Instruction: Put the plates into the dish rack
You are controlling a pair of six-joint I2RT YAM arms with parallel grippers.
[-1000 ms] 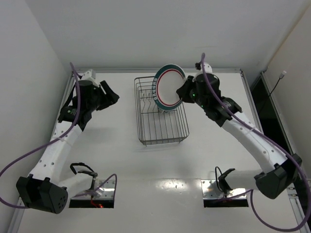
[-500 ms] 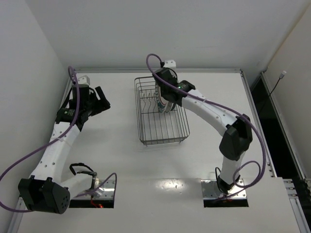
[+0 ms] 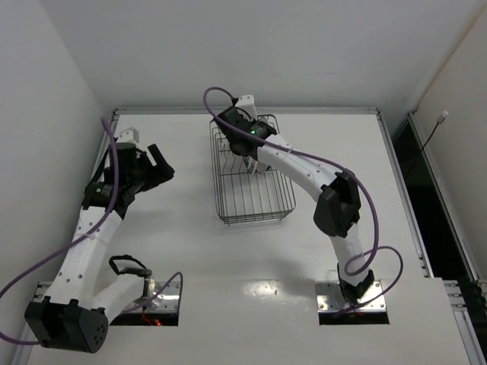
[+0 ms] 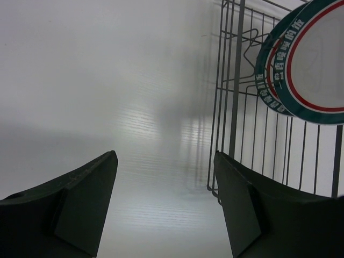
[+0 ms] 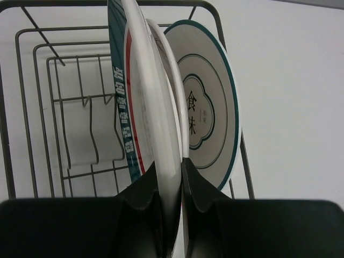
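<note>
Teal-rimmed plate (image 5: 153, 123), pinched in right jaws, stands in rack (image 5: 59, 28) beside another plate (image 5: 207, 107); left jaws gape empty.

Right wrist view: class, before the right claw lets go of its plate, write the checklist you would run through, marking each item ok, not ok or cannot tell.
1. Right claw shut on the teal-rimmed plate: ok.
2. Plate inside the dish rack: ok.
3. Plate standing roughly upright: ok.
4. Lower edge seated between the tines: cannot tell, the fingers hide it.
5. Free of the plate with characters beside it: cannot tell, the edges overlap.
6. Left claw open, nothing in it, off to the rack's side: ok.
</note>
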